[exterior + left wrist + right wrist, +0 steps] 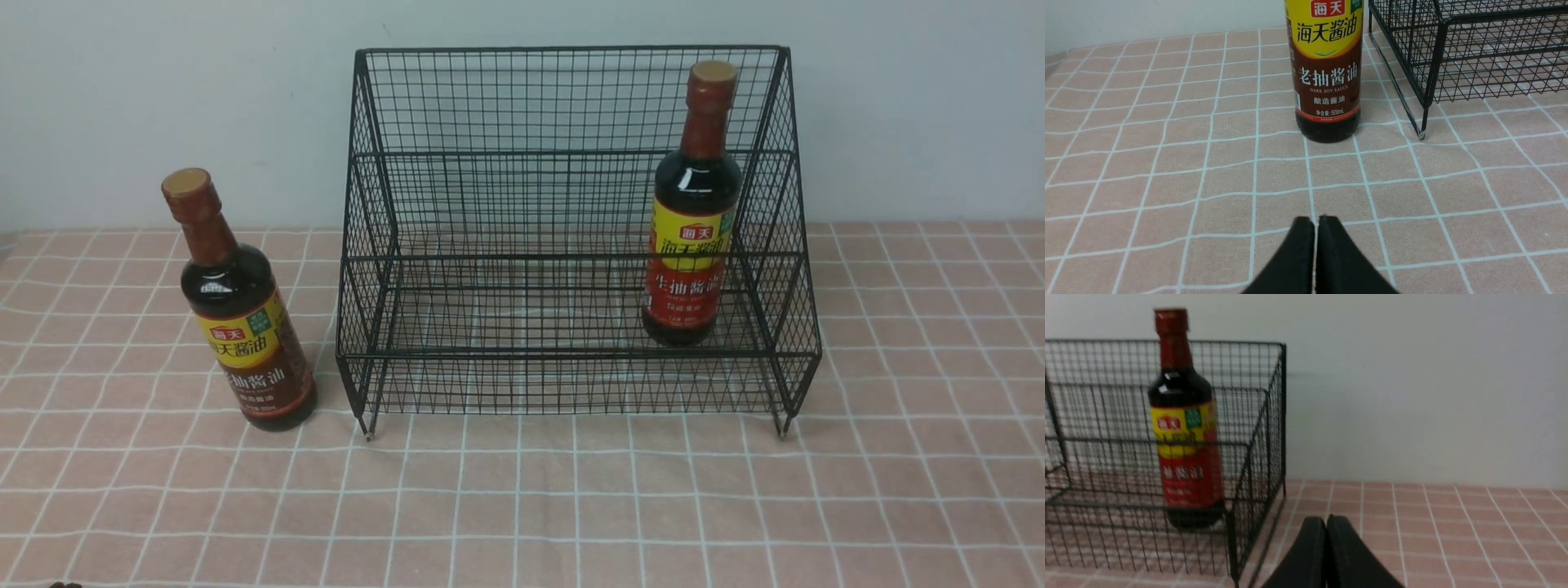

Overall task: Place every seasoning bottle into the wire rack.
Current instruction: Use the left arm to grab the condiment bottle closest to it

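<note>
While upright, brown-label bottle [247, 327] outside rack [571, 353]

On the bench [571, 506] ahead of you, the wire rack [531, 353] stands at centre, the wall [163, 98] behind it; the first seasoning bottle [690, 245] stands upright in the rack's lower front tier, at its right end; the second seasoning bottle [245, 327] stands on the bench left of the rack, near its front left corner but apart; your left gripper [1315, 228] sits before that bottle, not touching it.
</note>
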